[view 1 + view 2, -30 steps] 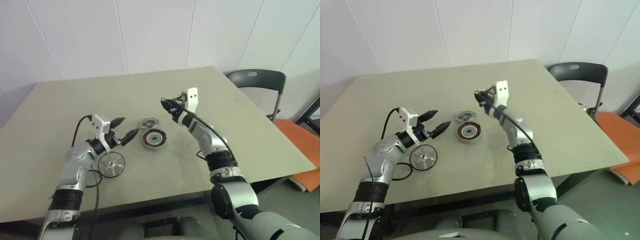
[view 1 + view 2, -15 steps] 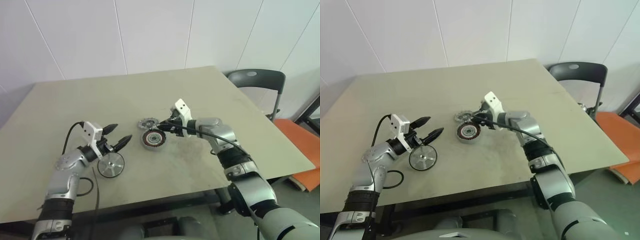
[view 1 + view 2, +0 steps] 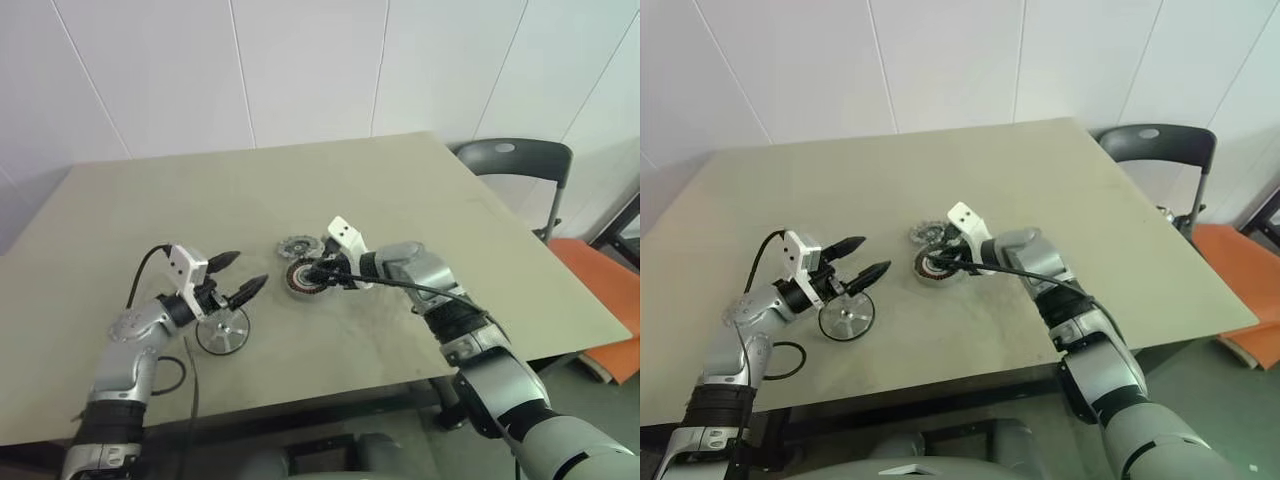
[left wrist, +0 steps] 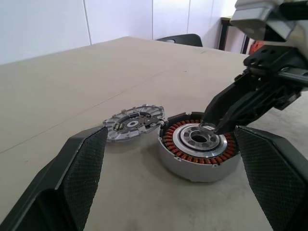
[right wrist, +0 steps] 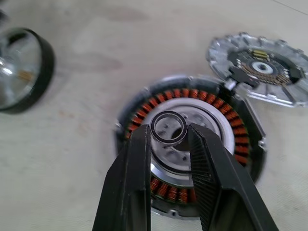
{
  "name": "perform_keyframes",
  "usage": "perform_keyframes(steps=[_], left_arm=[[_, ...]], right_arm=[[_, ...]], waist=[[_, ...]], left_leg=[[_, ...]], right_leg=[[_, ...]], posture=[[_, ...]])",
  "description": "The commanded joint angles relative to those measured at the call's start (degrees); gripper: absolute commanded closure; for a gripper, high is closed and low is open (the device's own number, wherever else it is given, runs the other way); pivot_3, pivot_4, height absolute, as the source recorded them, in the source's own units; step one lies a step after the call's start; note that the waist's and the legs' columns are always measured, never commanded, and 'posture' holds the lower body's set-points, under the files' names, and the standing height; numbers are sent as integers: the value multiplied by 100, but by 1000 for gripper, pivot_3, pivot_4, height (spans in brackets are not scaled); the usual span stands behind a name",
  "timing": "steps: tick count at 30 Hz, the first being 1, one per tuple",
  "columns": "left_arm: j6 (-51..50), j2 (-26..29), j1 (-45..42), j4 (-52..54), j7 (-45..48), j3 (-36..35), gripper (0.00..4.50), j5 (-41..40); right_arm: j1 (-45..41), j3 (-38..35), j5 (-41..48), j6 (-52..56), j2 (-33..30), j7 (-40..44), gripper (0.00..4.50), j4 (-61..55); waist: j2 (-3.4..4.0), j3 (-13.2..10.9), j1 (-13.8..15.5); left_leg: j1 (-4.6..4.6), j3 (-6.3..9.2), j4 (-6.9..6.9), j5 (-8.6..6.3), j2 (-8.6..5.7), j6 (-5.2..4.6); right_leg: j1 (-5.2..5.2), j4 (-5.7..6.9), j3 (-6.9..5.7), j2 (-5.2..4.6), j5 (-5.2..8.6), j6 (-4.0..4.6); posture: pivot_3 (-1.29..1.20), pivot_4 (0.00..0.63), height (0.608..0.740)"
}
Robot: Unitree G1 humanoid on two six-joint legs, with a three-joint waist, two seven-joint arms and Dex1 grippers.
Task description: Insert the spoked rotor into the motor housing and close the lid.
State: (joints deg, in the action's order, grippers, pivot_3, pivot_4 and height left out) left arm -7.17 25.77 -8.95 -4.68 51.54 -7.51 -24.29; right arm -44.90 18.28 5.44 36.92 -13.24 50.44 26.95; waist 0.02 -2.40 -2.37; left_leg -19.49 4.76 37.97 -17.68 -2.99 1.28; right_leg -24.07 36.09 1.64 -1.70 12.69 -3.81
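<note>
Still preparing the motor housing (image 5: 190,149) — right hand (image 5: 168,132) pinching a small ring (image 5: 169,128) over its centre, left hand (image 3: 238,277) spread above the spoked rotor (image 3: 223,331) — next, seating that ring squarely.

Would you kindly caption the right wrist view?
Right tool holds a small ring above the motor housing, lid beside.
</note>
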Motion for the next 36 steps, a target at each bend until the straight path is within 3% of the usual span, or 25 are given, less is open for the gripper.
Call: perform_keyframes(steps=[1,17,36], left_arm=[[-21,84,17,309,65,-40,0,-101],[-368,391,102,431,188,61,0,37],[-350,385,137,446,155,57,0,-13]], right_arm=[[-180,16,-116,-254,77,-60,3750,122],[-118,-7,-224,-370,222,-145,3750,204],[-36,18,-332,-409,212,-180,3750,240]], waist=[[0,0,-1],[1,-1,-7],[1,-1,-6]], left_leg=[[0,0,0,0,0,0],[1,1,0,0,0,0],[2,1,-1,0,0,0]], right_leg=[[0,0,0,0,0,0],[0,0,-2,1,0,0],[0,1,-2,1,0,0]], posture=[[0,0,740],[0,0,740],[0,0,740]])
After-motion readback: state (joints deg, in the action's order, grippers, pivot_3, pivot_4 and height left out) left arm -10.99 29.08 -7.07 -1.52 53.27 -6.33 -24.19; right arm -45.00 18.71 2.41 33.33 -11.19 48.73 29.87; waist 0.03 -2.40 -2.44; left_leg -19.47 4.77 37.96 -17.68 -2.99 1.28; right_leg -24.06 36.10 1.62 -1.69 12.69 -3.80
